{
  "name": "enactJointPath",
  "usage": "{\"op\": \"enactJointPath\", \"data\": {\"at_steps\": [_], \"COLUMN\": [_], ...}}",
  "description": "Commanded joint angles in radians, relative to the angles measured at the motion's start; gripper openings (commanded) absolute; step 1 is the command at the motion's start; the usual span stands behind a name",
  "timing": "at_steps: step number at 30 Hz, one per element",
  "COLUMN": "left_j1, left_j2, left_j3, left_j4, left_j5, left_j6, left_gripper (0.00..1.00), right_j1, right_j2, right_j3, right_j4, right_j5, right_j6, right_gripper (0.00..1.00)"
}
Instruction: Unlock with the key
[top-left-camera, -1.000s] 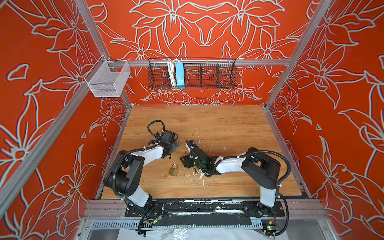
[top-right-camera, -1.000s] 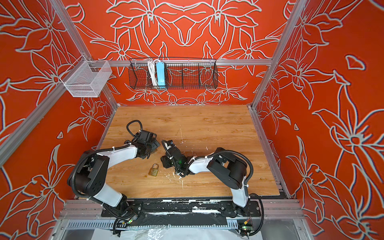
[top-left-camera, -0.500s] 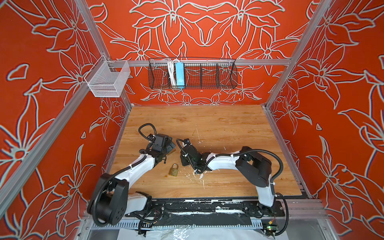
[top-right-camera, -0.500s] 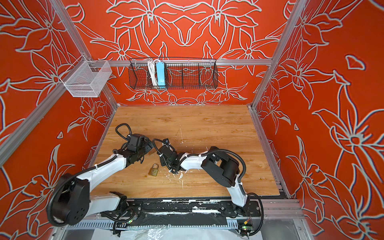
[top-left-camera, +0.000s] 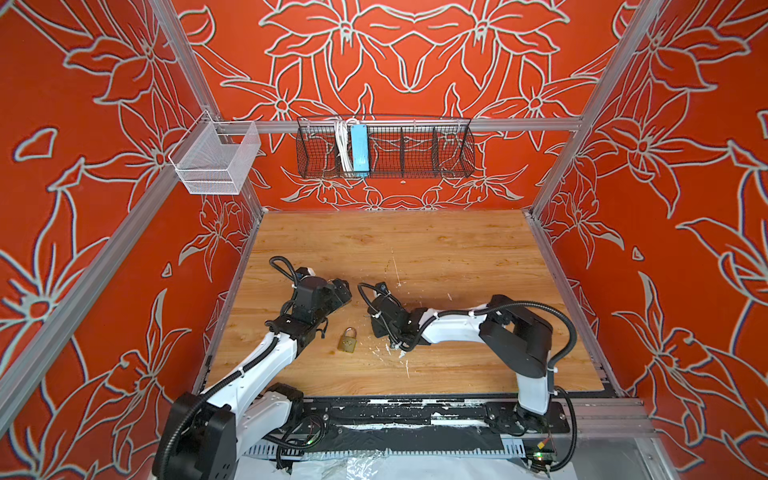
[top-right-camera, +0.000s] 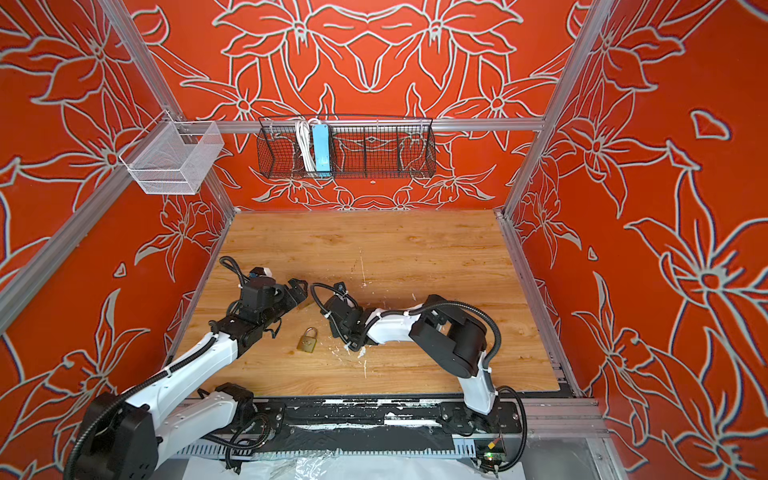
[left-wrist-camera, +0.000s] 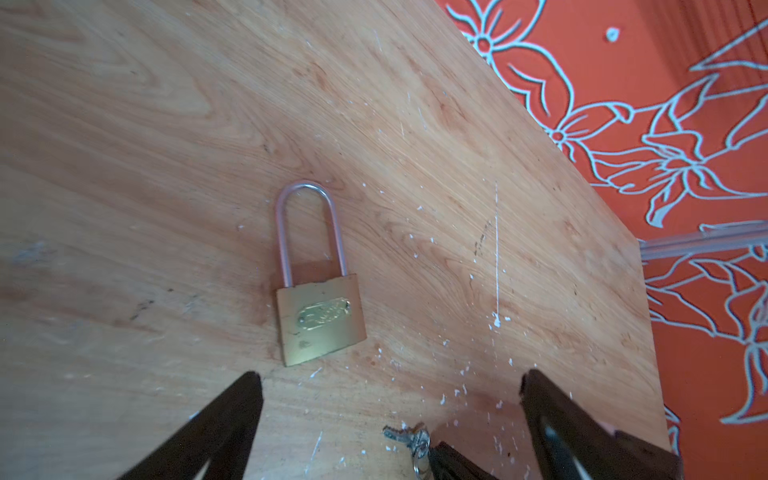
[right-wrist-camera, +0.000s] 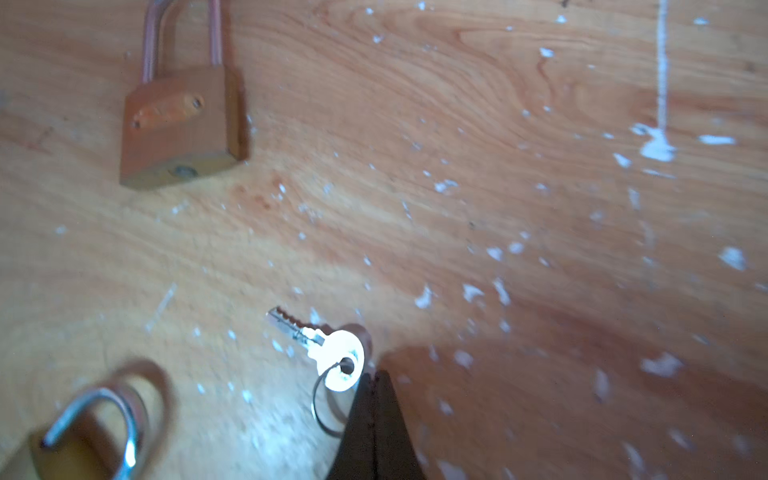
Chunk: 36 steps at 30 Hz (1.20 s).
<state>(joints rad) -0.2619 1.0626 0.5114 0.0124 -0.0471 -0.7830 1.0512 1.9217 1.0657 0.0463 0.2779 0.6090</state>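
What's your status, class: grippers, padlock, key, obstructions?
Left gripper open near padlock. Right gripper shut beside key, grip unclear. Padlock flat, shackle closed, key not inserted. Only flecks between them.

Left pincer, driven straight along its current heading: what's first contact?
Likely the padlock, lying off-centre ahead of the open left pincer; otherwise the table beside it. Depth unclear.

I am driving a lab robot cell: aluminium frame, printed orange walls around a scuffed wooden worktop, two arms on a black base rail, wire basket hung at back.
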Motion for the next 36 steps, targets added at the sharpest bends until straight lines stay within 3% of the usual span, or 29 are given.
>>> {"op": "enactJointPath", "data": {"at_steps": [1, 6, 12, 13, 15, 16, 19, 23, 32, 36], "left_j1": [0.001, -0.013, -0.028, -0.028, -0.028, -0.028, -0.025, -0.025, -0.011, -0.005], "left_j2": [0.07, 0.198, 0.277, 0.274, 0.258, 0.249, 0.22, 0.21, 0.228, 0.197], "left_j3": [0.031, 0.077, 0.133, 0.137, 0.142, 0.145, 0.173, 0.226, 0.233, 0.21], "left_j4": [0.074, 0.11, 0.058, 0.043, -0.003, -0.026, -0.105, -0.211, -0.229, -0.226], "left_j5": [0.123, 0.228, 0.215, 0.203, 0.158, 0.129, 0.096, 0.085, 0.091, 0.068], "left_j6": [0.023, 0.019, 0.032, 0.032, 0.026, 0.026, 0.063, 0.1, 0.081, 0.066], "left_gripper": [0.97, 0.97, 0.94, 0.95, 0.95, 0.95, 0.98, 0.98, 0.97, 0.97], "right_j1": [0.002, 0.001, -0.008, -0.008, -0.007, -0.007, 0.001, 0.001, 0.0, 0.0], "right_j2": [-0.057, -0.089, -0.116, -0.124, -0.125, -0.116, -0.074, -0.043, 0.027, 0.059], "right_j3": [-0.056, -0.104, -0.125, -0.141, -0.153, -0.14, -0.081, -0.056, 0.062, 0.102], "right_j4": [0.073, 0.133, 0.119, 0.147, 0.18, 0.168, 0.104, 0.08, -0.091, -0.125], "right_j5": [0.033, 0.018, -0.01, -0.029, -0.071, -0.084, -0.092, -0.112, 0.006, -0.021], "right_j6": [-0.035, -0.071, -0.11, -0.117, -0.124, -0.136, -0.182, -0.208, -0.249, -0.262], "right_gripper": [0.0, 0.0, 0.0, 0.05, 0.32, 0.39, 0.49, 0.5, 0.5, 0.29]}}
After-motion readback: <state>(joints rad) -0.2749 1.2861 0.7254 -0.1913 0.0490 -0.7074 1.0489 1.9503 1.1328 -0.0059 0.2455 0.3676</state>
